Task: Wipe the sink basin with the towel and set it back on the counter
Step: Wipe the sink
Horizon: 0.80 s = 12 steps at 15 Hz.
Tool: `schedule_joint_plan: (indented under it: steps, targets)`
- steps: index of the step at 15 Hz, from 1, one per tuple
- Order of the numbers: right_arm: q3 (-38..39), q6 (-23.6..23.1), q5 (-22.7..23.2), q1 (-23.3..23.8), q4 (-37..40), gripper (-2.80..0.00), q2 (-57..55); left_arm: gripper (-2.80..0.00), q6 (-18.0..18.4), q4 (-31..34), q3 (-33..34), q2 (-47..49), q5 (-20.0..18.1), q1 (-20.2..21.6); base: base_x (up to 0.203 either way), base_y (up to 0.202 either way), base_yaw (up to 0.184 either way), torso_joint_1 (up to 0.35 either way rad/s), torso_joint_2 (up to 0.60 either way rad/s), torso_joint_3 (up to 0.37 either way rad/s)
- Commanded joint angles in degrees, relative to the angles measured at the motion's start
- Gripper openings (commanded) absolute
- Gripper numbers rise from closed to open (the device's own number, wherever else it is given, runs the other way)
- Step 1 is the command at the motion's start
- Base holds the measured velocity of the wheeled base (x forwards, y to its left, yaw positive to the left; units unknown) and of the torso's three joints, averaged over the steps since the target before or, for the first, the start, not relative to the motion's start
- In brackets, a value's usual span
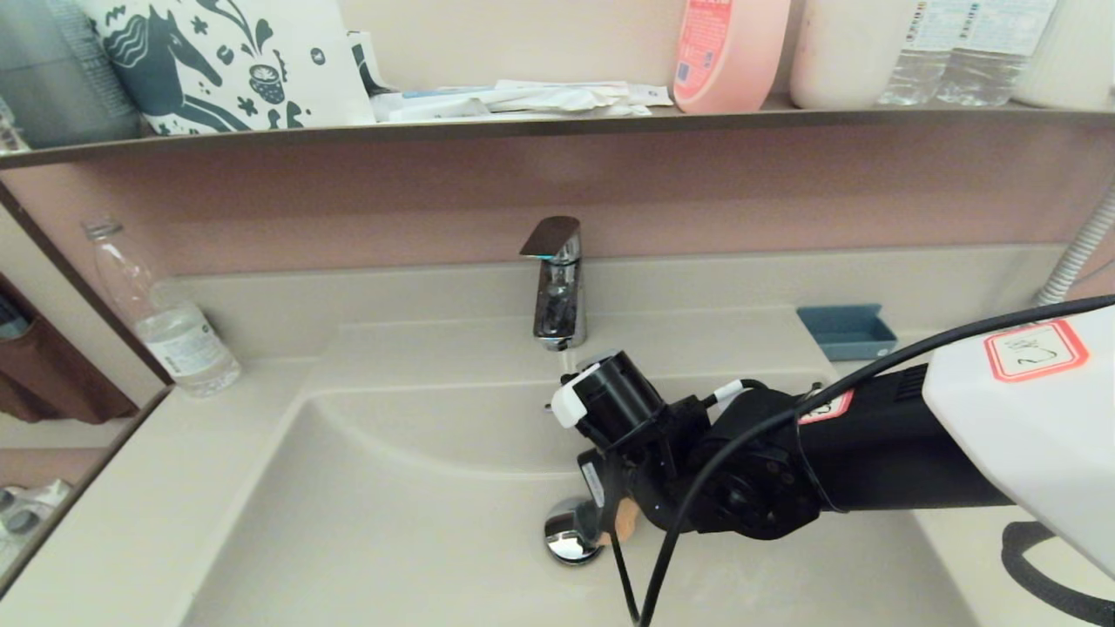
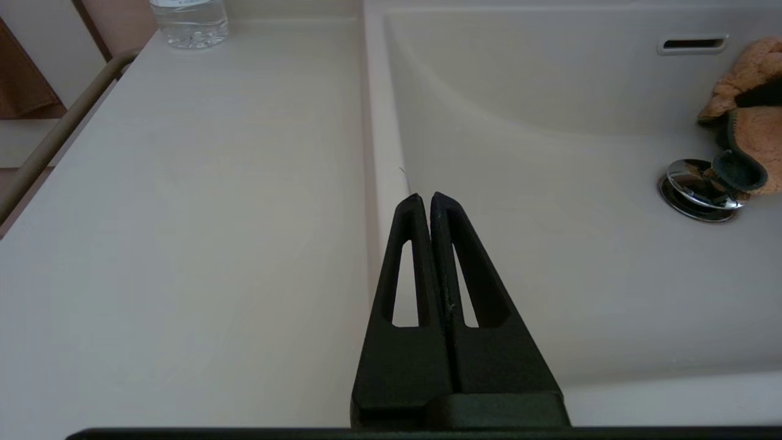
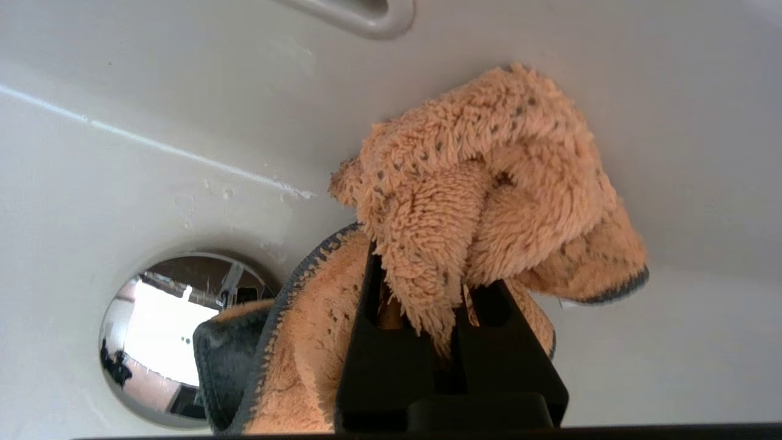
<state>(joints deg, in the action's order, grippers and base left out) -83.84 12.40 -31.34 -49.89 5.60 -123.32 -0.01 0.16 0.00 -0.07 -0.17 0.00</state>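
Right pincer [image 3: 437, 318] is down inside the sink basin [image 1: 392, 505], pinching the towel [image 3: 476, 201] between its fingers; the cloth bunches out past the tips so the fuzzy wad, not the plastic, meets the basin. The wad sits at the foot of the curved back wall, below the overflow slot [image 3: 360, 12], and one dark-hemmed flap lies over the edge of the chrome drain plug [image 3: 165, 330]. In the head view the right arm reaches in from the right with the wrist bent down, hiding most of the towel; only a scrap shows by the plug [image 1: 571, 531]. Faucet [image 1: 557, 287] stands just behind the wrist.

Left pincer [image 2: 426, 201] is pressed together, holding nothing, parked over the basin's left rim beside the counter [image 2: 183, 214], likely just kept clear of the wiping arm. A water bottle [image 1: 170, 322] stands at the counter's far left; a blue tray [image 1: 845, 329] is at back right.

Judgement: wiping is mid-way; return to the counter not yet done.
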Motion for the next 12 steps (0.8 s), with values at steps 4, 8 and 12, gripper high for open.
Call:
schedule_joint_plan:
  steps: [4,8,12]
  targets:
    - [-0.1,0.0,-0.2,3.4,0.3,-2.80,0.4,-2.80,-0.1,0.0,0.0,0.1,0.0,0.0,0.000,0.000,0.000,0.000,0.00,0.000]
    - [0.7,0.1,-0.2,6.5,0.5,-2.80,3.2,-2.80,-0.1,0.0,0.0,0.1,0.0,0.0,0.000,0.000,0.000,0.000,0.00,0.000]
    - [3.9,0.0,-0.1,10.8,0.4,-2.80,7.1,-2.80,0.0,0.0,0.0,0.1,0.0,0.0,0.000,0.000,0.000,0.000,0.00,0.000]
